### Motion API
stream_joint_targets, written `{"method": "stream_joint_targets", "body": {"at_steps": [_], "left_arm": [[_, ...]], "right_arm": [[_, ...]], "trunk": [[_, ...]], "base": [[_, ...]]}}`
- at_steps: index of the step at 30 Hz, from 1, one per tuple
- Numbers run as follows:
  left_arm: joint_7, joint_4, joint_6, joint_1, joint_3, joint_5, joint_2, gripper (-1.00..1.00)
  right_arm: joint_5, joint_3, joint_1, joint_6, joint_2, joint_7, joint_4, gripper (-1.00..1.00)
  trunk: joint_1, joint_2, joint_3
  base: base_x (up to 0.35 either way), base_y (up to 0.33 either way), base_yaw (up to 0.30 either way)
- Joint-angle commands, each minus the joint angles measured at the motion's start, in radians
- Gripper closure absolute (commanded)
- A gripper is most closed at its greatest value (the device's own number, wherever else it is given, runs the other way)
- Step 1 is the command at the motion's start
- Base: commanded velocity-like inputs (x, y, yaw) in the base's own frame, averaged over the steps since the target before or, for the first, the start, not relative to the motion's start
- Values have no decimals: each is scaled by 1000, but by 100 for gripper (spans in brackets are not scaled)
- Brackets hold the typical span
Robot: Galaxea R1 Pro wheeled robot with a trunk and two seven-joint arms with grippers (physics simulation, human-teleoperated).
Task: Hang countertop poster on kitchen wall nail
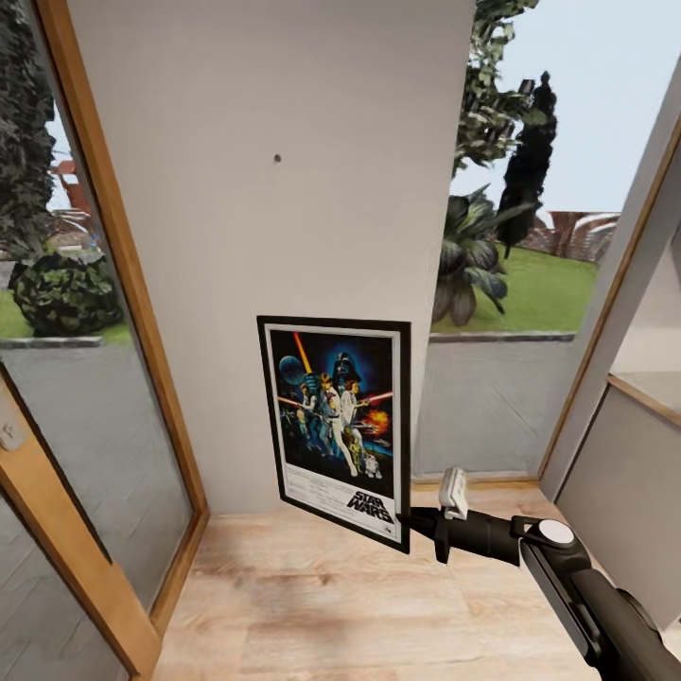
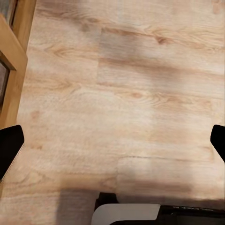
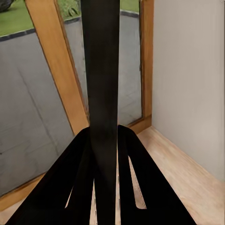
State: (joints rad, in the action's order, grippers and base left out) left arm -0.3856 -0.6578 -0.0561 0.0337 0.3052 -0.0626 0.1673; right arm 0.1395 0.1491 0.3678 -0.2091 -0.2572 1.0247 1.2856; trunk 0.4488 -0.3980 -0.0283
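The right gripper is clamped on the lower right corner of the upright rectangular Star Wars poster with black frame and white inner border. In the right wrist view the two dark fingers close against the black frame edge, which runs straight away from the jaws along their axis. The poster's long axis is vertical. It hangs clear of the pale wooden plank floor and stands just in front of the plain off-white wall panel, face toward the head camera.

The small dark wall nail sits on that panel well above the poster's top edge and slightly toward the robot's left of the poster's centre line. The coming move therefore appears to call for a lift with a small leftward shift, keeping the frame upright and close to the wall.

The left gripper points down at the floor; its dark fingertips stand wide apart at opposite edges of the left wrist view, holding nothing. The right arm is the one engaged.

Wooden-framed glass panels flank the wall.
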Motion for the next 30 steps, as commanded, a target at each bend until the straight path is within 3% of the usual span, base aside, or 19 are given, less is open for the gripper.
{"method": "stream_joint_targets", "body": {"at_steps": [1,10,12,13,14,17,20,24,30], "left_arm": [[-6,-1,1,0,2,-6,0,-100],[-6,-1,-1,0,3,-7,0,-100],[-6,0,-2,0,2,-7,0,-100],[-6,1,-4,0,2,-7,-1,-100],[-6,3,-12,0,2,-7,-1,-100],[-6,36,-18,0,1,-9,0,-100],[-6,53,-19,0,1,-10,0,-100],[-7,66,-20,0,3,-11,0,-100],[-6,70,-20,0,3,-11,0,-100]], "right_arm": [[12,2,1,-14,-1,3,0,100],[14,1,2,-18,-1,3,1,100],[16,1,34,-26,0,4,11,100],[22,1,58,-45,0,4,14,100],[43,2,117,-137,1,4,18,100],[59,4,203,-234,3,5,20,100],[73,4,256,-267,6,12,21,100],[134,4,362,-379,8,41,22,100],[169,4,487,-501,7,53,16,100]], "trunk": [[1,-2,-2],[1,-2,-2],[1,-2,-2],[1,-2,-2],[1,-2,-2],[1,-2,-2],[1,-2,-2],[1,-2,-2],[1,-2,-2]], "base": [[314,103,0],[155,52,0],[4,1,0],[2,1,0],[0,0,0],[0,0,0],[0,0,0],[0,0,0],[0,0,0]]}}
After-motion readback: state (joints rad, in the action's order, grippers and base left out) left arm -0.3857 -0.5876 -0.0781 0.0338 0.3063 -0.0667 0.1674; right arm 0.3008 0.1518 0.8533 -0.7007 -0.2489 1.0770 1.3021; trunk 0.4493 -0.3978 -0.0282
